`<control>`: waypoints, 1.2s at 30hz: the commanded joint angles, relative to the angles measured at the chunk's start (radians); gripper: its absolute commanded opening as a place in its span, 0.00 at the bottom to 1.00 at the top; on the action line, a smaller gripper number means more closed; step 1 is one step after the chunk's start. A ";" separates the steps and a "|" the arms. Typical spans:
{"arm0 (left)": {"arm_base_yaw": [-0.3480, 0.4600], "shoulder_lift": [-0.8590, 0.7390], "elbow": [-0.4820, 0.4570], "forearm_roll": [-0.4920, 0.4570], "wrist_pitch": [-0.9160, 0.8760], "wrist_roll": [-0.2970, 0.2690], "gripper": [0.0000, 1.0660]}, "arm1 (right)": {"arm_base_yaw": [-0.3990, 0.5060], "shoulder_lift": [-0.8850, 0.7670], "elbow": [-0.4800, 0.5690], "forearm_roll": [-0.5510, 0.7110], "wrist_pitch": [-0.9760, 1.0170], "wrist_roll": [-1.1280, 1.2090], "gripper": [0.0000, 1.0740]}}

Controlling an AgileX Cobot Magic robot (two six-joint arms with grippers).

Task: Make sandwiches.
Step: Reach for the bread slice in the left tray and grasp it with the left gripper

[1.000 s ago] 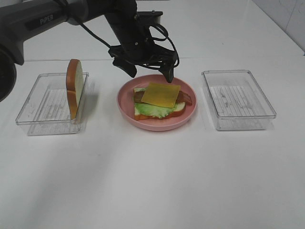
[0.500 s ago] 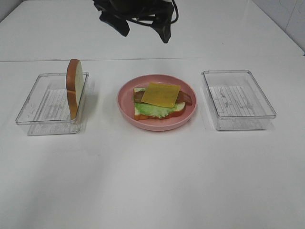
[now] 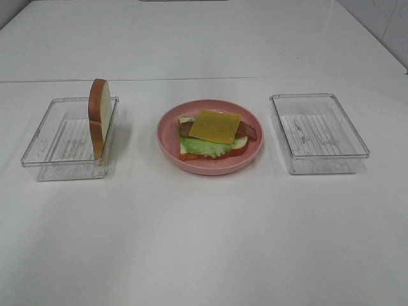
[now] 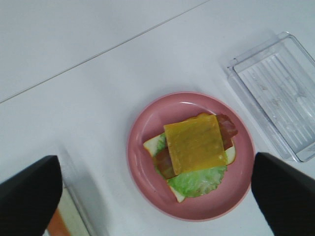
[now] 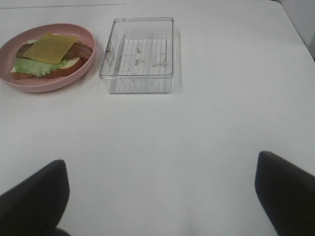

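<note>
Sandwich (image 3: 212, 135): cheese (image 3: 216, 125) over bacon, lettuce, bread on pink plate (image 3: 169, 144); both pincers spread, holding nothing.

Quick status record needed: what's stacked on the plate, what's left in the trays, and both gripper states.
plate: pink, between the two trays
stack, bottom up: bread slice, lettuce, bacon, cheese square
left tray: one bread slice on edge against its right wall
right tray: nothing in it
left gripper: open, above the plate
right gripper: open, holding nothing
</note>
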 commanded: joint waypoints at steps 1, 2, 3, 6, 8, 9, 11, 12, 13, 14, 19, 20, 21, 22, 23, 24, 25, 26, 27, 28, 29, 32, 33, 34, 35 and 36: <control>0.026 -0.039 0.052 0.022 0.105 -0.048 0.94 | -0.002 -0.027 0.003 -0.008 -0.009 -0.008 0.89; 0.054 -0.062 0.100 0.022 0.105 -0.079 0.94 | -0.002 -0.027 0.003 -0.008 -0.009 -0.008 0.89; 0.084 -0.078 0.156 0.018 0.105 -0.085 0.94 | -0.002 -0.027 0.003 -0.008 -0.009 -0.008 0.89; 0.127 -0.086 0.235 0.005 0.105 -0.085 0.94 | -0.002 -0.027 0.003 -0.008 -0.009 -0.008 0.89; 0.139 -0.088 0.267 -0.003 0.105 -0.086 0.94 | -0.002 -0.027 0.003 -0.008 -0.009 -0.008 0.89; 0.139 -0.088 0.267 -0.003 0.105 -0.086 0.94 | -0.002 -0.027 0.003 -0.008 -0.009 -0.008 0.89; 0.175 -0.088 0.371 -0.010 0.105 -0.108 0.94 | -0.002 -0.027 0.003 -0.008 -0.009 -0.008 0.89; 0.175 -0.088 0.371 -0.010 0.105 -0.108 0.94 | -0.002 -0.027 0.003 -0.008 -0.009 -0.008 0.89; 0.179 -0.088 0.396 -0.005 0.105 -0.108 0.94 | -0.002 -0.027 0.003 -0.008 -0.009 -0.008 0.89; 0.179 -0.088 0.396 -0.005 0.105 -0.108 0.94 | -0.002 -0.027 0.003 -0.008 -0.009 -0.008 0.89; 0.193 -0.049 0.448 0.006 0.104 -0.108 0.94 | -0.002 -0.027 0.003 -0.008 -0.009 -0.008 0.89; 0.193 -0.049 0.448 0.006 0.104 -0.108 0.94 | -0.002 -0.027 0.003 -0.008 -0.009 -0.008 0.89; 0.193 -0.039 0.448 0.006 0.104 -0.108 0.94 | -0.002 -0.027 0.003 -0.008 -0.009 -0.008 0.89; 0.193 -0.017 0.448 0.007 0.104 -0.107 0.94 | -0.002 -0.027 0.003 -0.008 -0.009 -0.008 0.89; 0.193 -0.017 0.448 0.007 0.104 -0.107 0.94 | -0.002 -0.027 0.003 -0.008 -0.009 -0.008 0.89; 0.193 -0.005 0.448 0.007 0.104 -0.107 0.94 | -0.002 -0.027 0.003 -0.008 -0.009 -0.008 0.89; 0.193 0.019 0.447 0.008 0.103 -0.107 0.94 | -0.002 -0.027 0.003 -0.008 -0.009 -0.008 0.89; 0.193 0.019 0.447 0.008 0.103 -0.107 0.94 | -0.002 -0.027 0.003 -0.008 -0.009 -0.008 0.89; 0.193 0.032 0.446 0.008 0.101 -0.107 0.94 | -0.002 -0.027 0.003 -0.008 -0.009 -0.008 0.89; 0.193 0.061 0.439 0.011 0.099 -0.107 0.94 | -0.002 -0.027 0.003 -0.008 -0.009 -0.008 0.89; 0.193 0.061 0.439 0.011 0.099 -0.107 0.94 | -0.002 -0.027 0.003 -0.008 -0.009 -0.008 0.89; 0.193 0.098 0.405 0.013 0.093 -0.108 0.94 | -0.002 -0.027 0.003 -0.008 -0.009 -0.008 0.89; 0.193 0.129 0.365 0.013 0.093 -0.108 0.94 | -0.002 -0.027 0.003 -0.008 -0.009 -0.008 0.89; 0.193 0.129 0.365 0.013 0.093 -0.108 0.94 | -0.002 -0.027 0.003 -0.008 -0.009 -0.008 0.89; 0.193 0.161 0.328 0.013 0.103 -0.109 0.94 | -0.002 -0.027 0.003 -0.008 -0.009 -0.008 0.89; 0.193 0.161 0.328 0.013 0.103 -0.109 0.94 | -0.002 -0.027 0.003 -0.008 -0.009 -0.008 0.89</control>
